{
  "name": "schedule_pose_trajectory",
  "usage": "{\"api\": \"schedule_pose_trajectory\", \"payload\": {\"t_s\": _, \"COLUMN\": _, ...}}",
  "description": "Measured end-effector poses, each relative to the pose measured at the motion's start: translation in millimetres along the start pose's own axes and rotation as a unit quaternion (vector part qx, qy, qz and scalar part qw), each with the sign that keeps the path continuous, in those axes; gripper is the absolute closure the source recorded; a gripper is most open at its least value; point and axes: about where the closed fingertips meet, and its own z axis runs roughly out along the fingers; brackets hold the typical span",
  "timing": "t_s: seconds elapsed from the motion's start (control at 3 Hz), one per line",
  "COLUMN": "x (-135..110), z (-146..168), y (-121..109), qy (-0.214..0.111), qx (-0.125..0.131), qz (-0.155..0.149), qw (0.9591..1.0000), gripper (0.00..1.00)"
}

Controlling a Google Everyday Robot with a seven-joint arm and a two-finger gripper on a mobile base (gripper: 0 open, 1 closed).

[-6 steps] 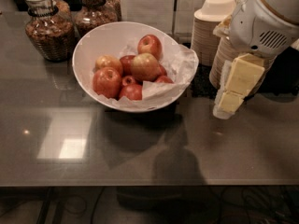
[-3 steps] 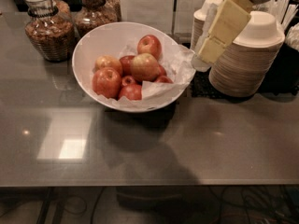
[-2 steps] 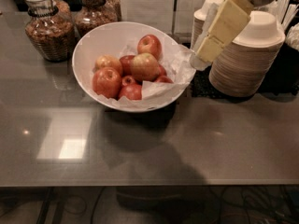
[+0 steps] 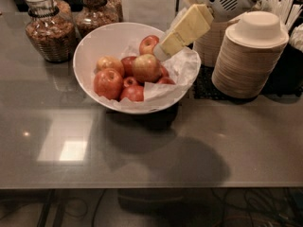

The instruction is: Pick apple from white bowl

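The white bowl stands on the grey table, lined with crumpled white paper and holding several apples. The apple, the biggest and palest with yellow-green skin and a red-orange blush, lies on top near the middle. Smaller red apples lie around it. My gripper reaches in from the upper right, over the bowl's right rim. Its cream tip is just to the right of and above the apple, close to it but apart.
Two glass jars of brown snacks stand at the back left. Stacks of beige disposable bowls stand right of the white bowl, with straws behind. The table's front edge runs across the bottom.
My gripper has moved up and left from above the stacked bowls to over the white bowl's right rim, close to the pale apple. The apples have not moved.
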Motion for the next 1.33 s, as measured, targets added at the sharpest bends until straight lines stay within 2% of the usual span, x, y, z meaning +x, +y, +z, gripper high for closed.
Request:
{"api": "schedule_pose_trajectory", "payload": {"t_s": 0.33, "x": -3, "z": 19, "y": -9, "qy": -0.017, "qx": 0.016, "qz": 0.044, "qw": 0.9988, "gripper": 0.00}}
{"api": "schedule_pose_trajectory", "payload": {"t_s": 0.67, "x": 2, "z": 37, "y": -8, "qy": -0.005, "qx": 0.040, "qz": 0.067, "qw": 0.9969, "gripper": 0.00}}
{"api": "schedule_pose_trajectory", "payload": {"t_s": 1.0, "x": 15, "z": 56, "y": 3, "qy": 0.013, "qx": 0.049, "qz": 0.077, "qw": 0.9958, "gripper": 0.00}}
{"api": "schedule_pose_trajectory", "payload": {"t_s": 1.33, "x": 22, "z": 76, "y": 14, "qy": 0.023, "qx": 0.043, "qz": 0.075, "qw": 0.9960, "gripper": 0.00}}
